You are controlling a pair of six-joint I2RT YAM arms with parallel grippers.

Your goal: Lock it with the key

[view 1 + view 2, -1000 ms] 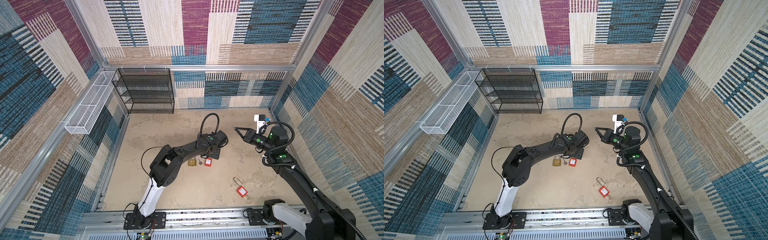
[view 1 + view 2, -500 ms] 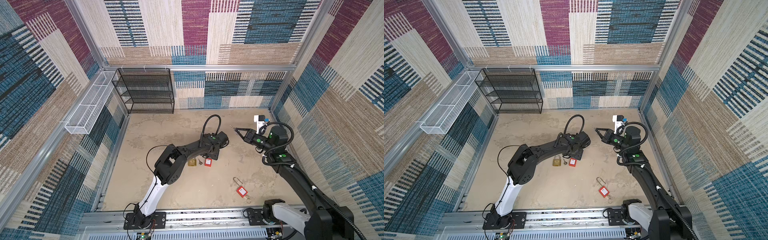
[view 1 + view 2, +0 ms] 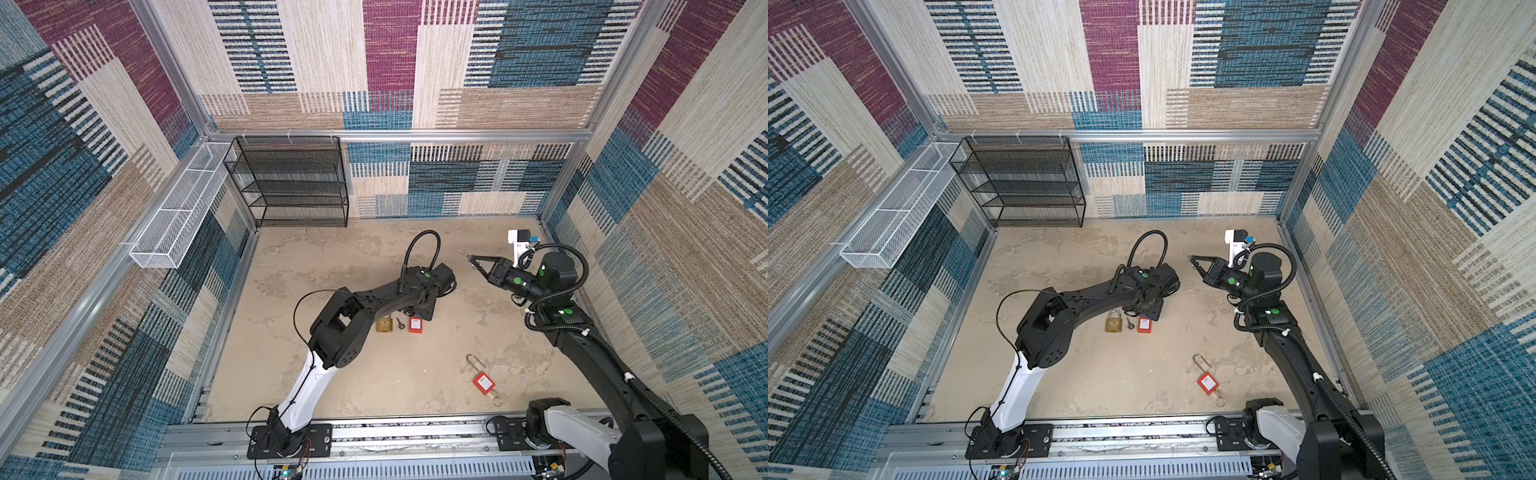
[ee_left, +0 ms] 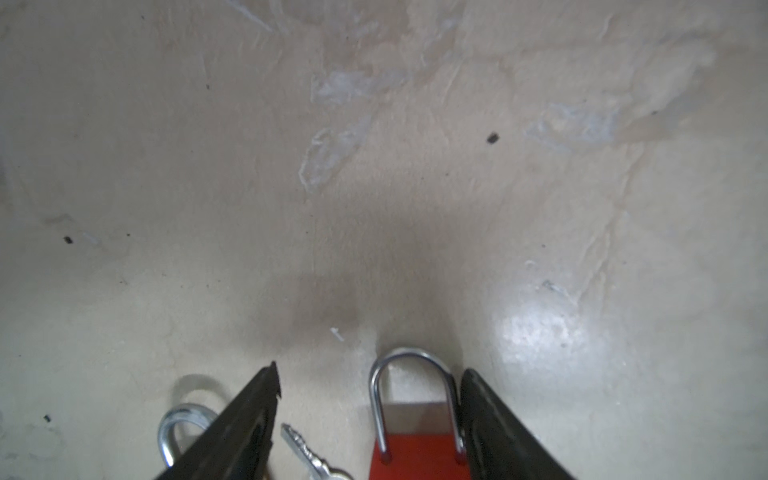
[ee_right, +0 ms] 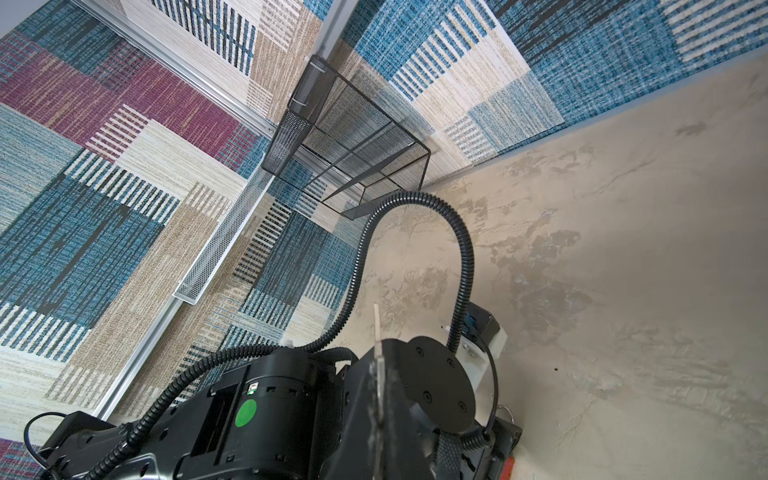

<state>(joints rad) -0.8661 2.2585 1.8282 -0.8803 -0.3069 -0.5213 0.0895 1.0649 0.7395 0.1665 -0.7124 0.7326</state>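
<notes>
Jaws of the left tool (image 4: 370, 374) stand apart, released and gripping nothing, with the tips down at the mottled beige table (image 4: 249, 187). Between its black fingers (image 4: 245, 424) lie a small silver key (image 4: 305, 451), blade pointing away from the wrist, and the silver shackle of a small red padlock (image 4: 419, 459). One finger sits just beside the outer leg of that shackle; I cannot tell whether it touches. Outside the opposite finger shows the steel shackle of a brass padlock (image 4: 172, 432), its body hidden there. In both top views these three lie side by side on the table, just beside this tool, with the key in the middle.

Well apart from it, the right tool (image 3: 468, 257) hangs above the table, clenched. A thin pale metal strip (image 5: 376, 328) sticks out from between its shut fingers, seen edge-on, too thin to tell what it is.

Farther from both tools, toward the arm bases, a second red padlock with a long silver shackle (image 3: 482, 380) lies flat, with a small ring (image 3: 497, 401) by its body. Farthest off, a black mesh shelf rack (image 3: 291, 183) stands at the back wall, with a white wire basket (image 3: 174, 216) beside it on the side wall.
</notes>
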